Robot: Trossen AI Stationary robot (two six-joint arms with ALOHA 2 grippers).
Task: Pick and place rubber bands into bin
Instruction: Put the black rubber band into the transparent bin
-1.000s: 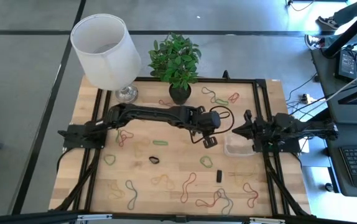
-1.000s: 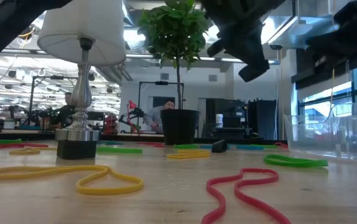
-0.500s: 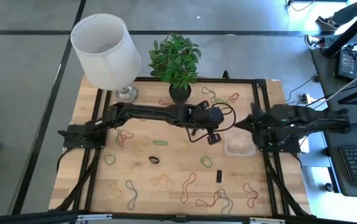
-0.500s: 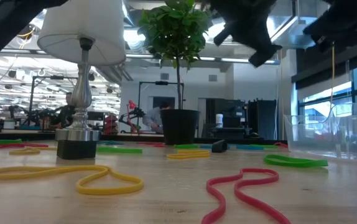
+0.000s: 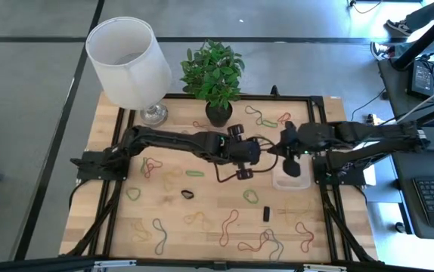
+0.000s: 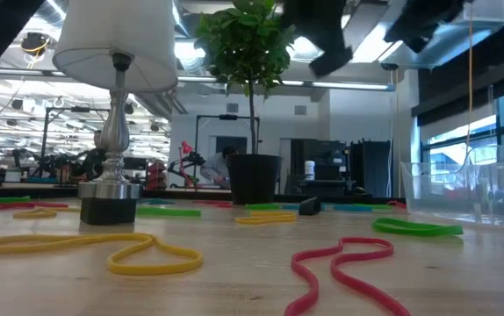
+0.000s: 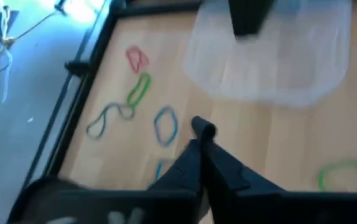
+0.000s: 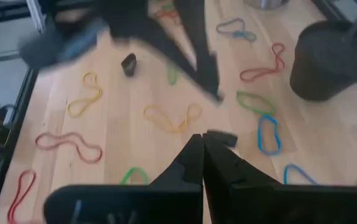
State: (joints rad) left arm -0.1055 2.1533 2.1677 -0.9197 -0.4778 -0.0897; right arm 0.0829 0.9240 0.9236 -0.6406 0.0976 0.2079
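Observation:
Rubber bands in red, green, yellow, blue and black lie scattered flat on the wooden table (image 5: 202, 193); a red one (image 6: 340, 263) and a yellow one (image 6: 94, 248) are closest in the low view. The clear bin (image 5: 291, 180) stands on the table's right side and also shows in the left wrist view (image 7: 272, 62). My left gripper (image 5: 241, 172) hangs above the table just left of the bin, shut (image 7: 203, 132), with nothing between its fingers. My right gripper (image 5: 290, 160) hovers over the bin's far part, shut (image 8: 203, 140) and empty.
A lamp (image 5: 130, 57) and a potted plant (image 5: 215, 79) stand at the far edge. A small black block (image 5: 266, 213) lies near the bin, and it also shows in the low view. Black frame rails (image 5: 327, 204) border the table.
My left gripper has risen and stays just left of the bin. My right arm has unfolded from the right edge and reached left, bringing its gripper over the bin. No rubber band on the table has moved.

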